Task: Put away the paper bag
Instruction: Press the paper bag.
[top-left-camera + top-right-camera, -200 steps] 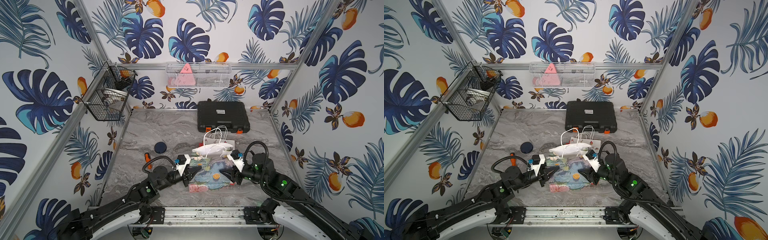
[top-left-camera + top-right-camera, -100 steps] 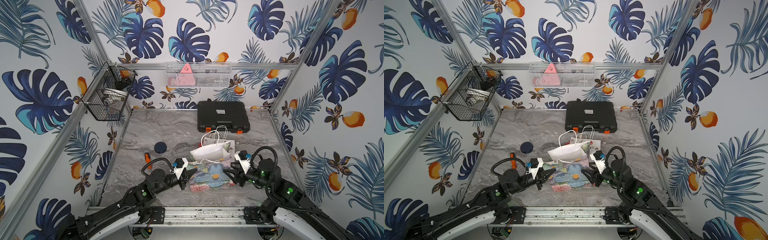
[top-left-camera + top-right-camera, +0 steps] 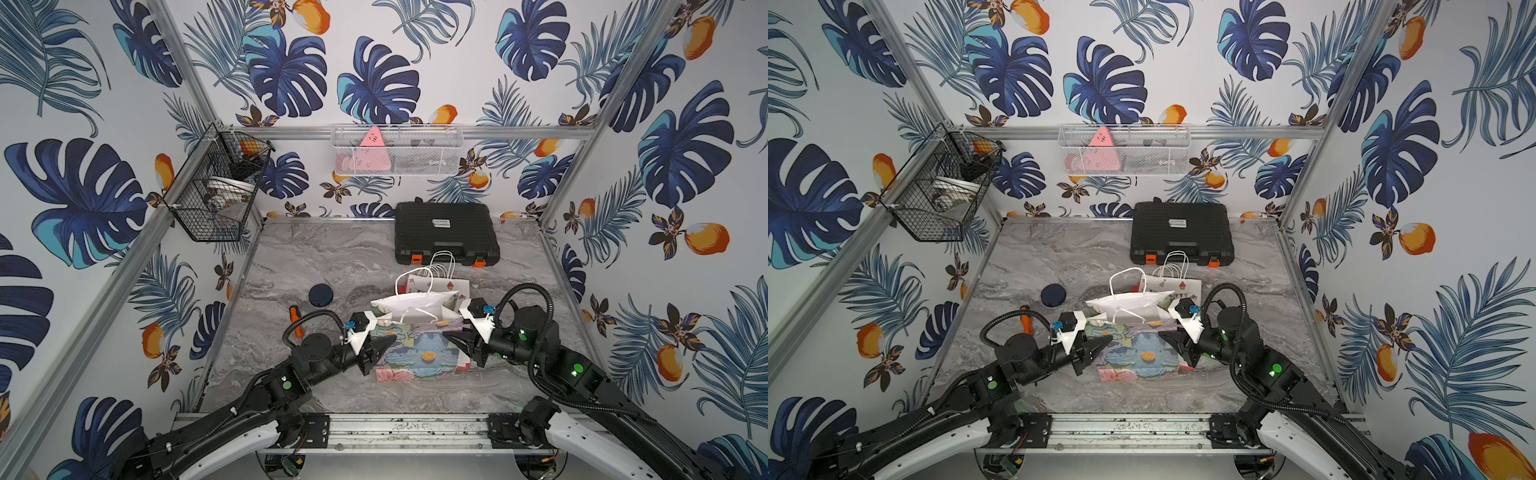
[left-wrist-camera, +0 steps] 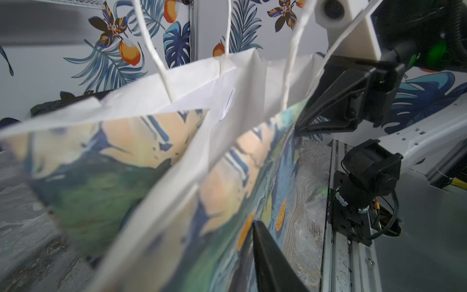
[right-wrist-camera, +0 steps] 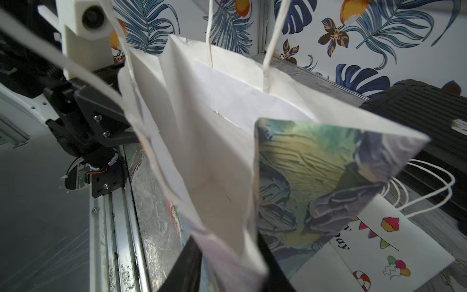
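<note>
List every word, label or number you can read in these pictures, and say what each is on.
"ay": end of a partly hidden word, on the flat white paper bag printed with cupcakes and balloons.
The white label on the black plastic case: too small to read.
Nothing else is legible.

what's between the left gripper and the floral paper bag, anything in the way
Nothing visible. The left gripper is right at one side of the paper bag, with no other thing between them; the right gripper has its fingers straddling the opposite side edge.
</note>
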You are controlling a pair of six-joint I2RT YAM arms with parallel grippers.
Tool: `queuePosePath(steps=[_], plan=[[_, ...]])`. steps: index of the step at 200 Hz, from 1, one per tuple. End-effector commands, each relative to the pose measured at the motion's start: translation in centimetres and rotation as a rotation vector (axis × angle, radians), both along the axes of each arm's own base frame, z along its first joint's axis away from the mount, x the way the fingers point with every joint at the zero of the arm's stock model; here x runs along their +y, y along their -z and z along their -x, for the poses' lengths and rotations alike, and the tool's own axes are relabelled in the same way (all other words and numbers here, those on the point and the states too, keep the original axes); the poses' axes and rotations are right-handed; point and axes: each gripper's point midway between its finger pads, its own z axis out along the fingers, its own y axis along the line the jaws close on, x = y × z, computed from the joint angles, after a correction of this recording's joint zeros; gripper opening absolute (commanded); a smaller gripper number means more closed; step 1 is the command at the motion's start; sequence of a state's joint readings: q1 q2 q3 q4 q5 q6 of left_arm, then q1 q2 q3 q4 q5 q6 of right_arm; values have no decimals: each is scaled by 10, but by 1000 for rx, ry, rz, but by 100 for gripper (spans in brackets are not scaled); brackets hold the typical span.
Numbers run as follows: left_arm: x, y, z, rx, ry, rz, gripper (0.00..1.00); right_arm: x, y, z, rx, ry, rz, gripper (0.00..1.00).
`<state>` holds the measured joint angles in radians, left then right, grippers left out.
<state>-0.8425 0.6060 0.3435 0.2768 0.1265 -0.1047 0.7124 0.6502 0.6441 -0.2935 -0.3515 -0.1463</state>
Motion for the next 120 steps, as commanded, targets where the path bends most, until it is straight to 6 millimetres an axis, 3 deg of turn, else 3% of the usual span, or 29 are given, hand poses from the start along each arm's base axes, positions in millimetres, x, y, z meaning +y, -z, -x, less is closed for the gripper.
queuePosePath(steps=[1, 10, 75, 92, 105, 120], plan=[[7, -22, 1, -78, -19, 22, 41, 7, -6, 10, -26, -86, -12, 18], [8, -25, 3, -90, -15, 17, 42, 8, -5, 11, -23, -88, -13, 13], [17, -18, 3, -98, -39, -64, 35, 17, 1, 17, 24, -157, -15, 11], [17, -12, 1, -90, -41, -89, 32, 17, 1, 13, 23, -137, -9, 21], [16, -9, -1, -87, -44, -102, 29, 12, -2, 7, 8, -90, -1, 36], [14, -5, -3, -84, -40, -123, 27, 3, -5, 0, -23, -21, 9, 47]])
